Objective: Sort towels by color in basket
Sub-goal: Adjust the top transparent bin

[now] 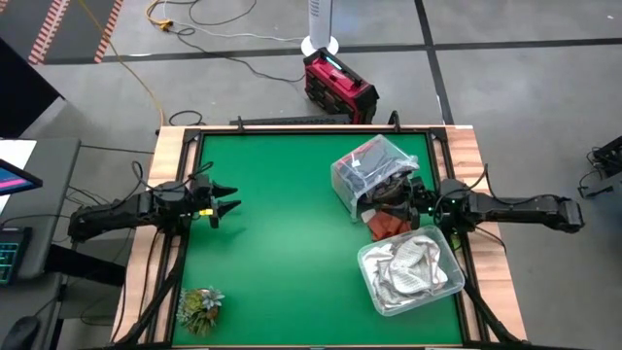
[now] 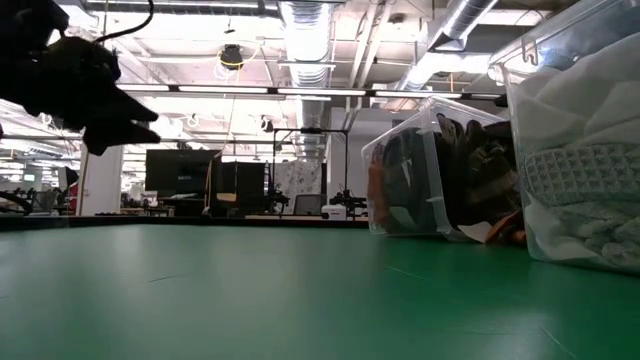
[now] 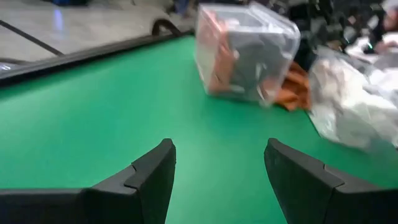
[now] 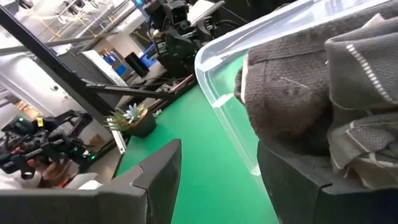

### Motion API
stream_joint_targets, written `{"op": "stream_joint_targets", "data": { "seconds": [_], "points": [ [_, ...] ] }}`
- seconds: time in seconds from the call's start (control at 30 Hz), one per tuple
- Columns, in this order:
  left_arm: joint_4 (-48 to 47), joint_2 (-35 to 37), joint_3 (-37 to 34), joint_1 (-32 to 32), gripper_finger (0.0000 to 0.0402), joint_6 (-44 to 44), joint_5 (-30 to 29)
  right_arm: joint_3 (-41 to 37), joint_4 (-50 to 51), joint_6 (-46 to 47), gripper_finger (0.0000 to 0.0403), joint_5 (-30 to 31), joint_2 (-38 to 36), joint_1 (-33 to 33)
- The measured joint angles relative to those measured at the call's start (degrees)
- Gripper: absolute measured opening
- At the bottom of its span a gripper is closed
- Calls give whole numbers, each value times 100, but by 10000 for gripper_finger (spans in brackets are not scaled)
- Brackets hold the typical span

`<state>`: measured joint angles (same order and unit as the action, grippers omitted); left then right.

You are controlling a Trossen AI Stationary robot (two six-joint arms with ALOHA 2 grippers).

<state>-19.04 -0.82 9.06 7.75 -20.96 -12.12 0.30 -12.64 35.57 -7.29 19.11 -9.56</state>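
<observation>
A clear bin (image 1: 374,167) holding dark grey and checked towels (image 4: 292,93) sits tilted at the table's right side, also seen in the low view (image 2: 420,180) and left wrist view (image 3: 249,56). A rust-orange towel (image 1: 387,227) lies on the table just nearer than it. A second clear bin (image 1: 413,272) near the right front holds white and pale grey towels (image 2: 590,170). My right gripper (image 4: 217,168) is open at the dark bin's mouth (image 1: 391,197). My left gripper (image 1: 228,202) hovers open at the table's left (image 3: 217,168), touching nothing. My right gripper straddles the dark bin's clear rim (image 4: 214,87), one finger (image 4: 298,174) inside and the other outside over the green table. The inner finger lies against the underside of a dark grey towel (image 4: 289,134). Whether either finger touches the plastic wall, I cannot tell.
A small green leafy tuft (image 1: 199,309) in a dark pot stands near the table's front-left corner. Bare green surface (image 1: 282,233) spans the middle and left. Wooden edging (image 1: 165,165) frames the table. A red case (image 1: 338,86) sits on the floor beyond the far edge.
</observation>
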Motion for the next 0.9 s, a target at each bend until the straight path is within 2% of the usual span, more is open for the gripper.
{"op": "stream_joint_targets", "data": {
  "seconds": [0.07,0.53,0.77,0.9],
  "points": [
    [74,0,0,0,235,-15,-168,0,-18,0,239,2,0,-42],
    [-26,-2,0,0,235,29,-242,52,151,341,239,33,37,-75],
    [47,-2,0,0,235,22,-511,66,199,540,239,31,35,-57],
    [48,-2,0,0,235,220,-518,67,210,345,239,160,36,-73]
  ]
}}
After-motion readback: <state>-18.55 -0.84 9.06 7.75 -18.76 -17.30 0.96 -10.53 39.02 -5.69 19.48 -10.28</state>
